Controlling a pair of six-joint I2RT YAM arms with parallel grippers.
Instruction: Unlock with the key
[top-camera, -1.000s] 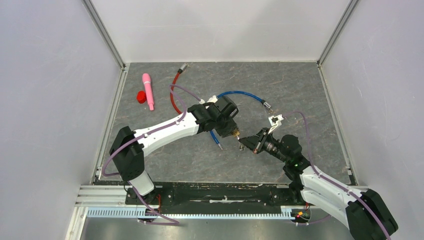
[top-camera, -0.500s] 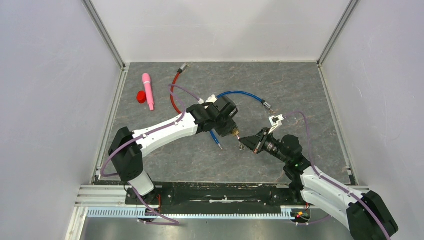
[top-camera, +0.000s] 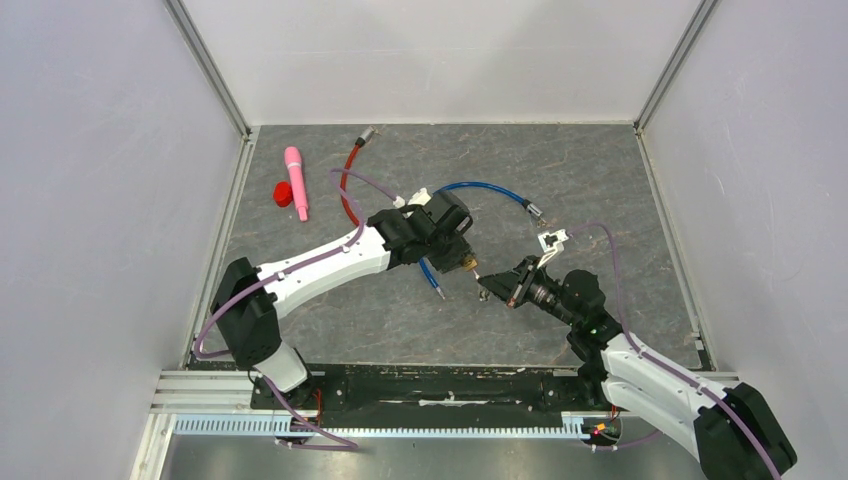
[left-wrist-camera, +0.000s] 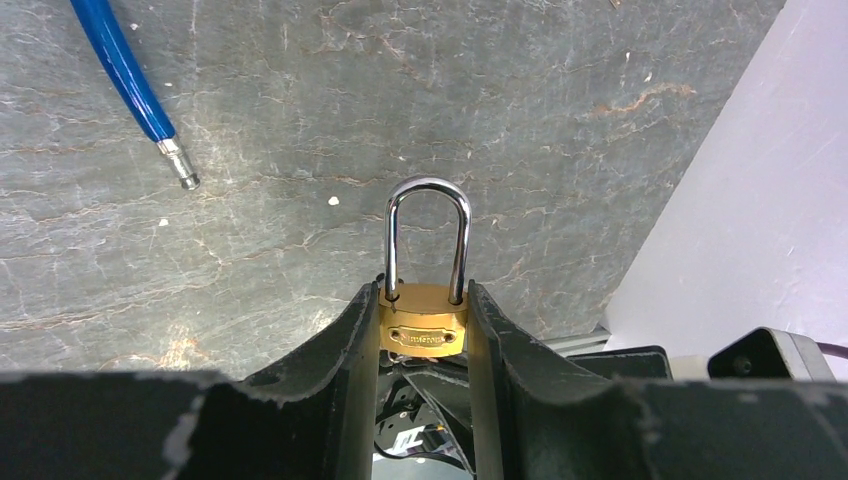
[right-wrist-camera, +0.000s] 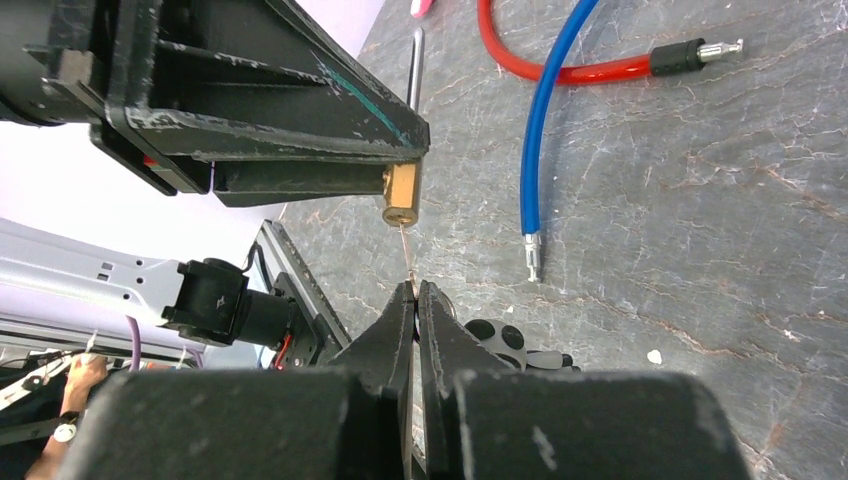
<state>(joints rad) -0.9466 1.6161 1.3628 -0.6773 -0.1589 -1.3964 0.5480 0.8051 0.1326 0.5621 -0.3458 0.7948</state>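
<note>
My left gripper is clamped on the small brass padlock with the steel shackle. The body is pinched between the two black fingers and the shackle sticks out beyond the fingertips, held above the dark marbled tabletop. Both shackle legs sit down in the body, so I judge it not yet unlocked.

My right gripper is closed tight on the thin metal key. Its blade runs straight out from the fingertips to the underside of the padlock, directly ahead of them. The tip meets the brass, but I cannot tell how deep it sits in the keyway.

I read this as the insertion step. Next I'd push the right gripper forward along the blade's line until the key is fully home, then roll that wrist to turn it while the left holds firm. The blade looks slender, so any sideways drift could bend it.

The blue cable with the metal tip lies off to the right gripper's side, well out of the way
</note>
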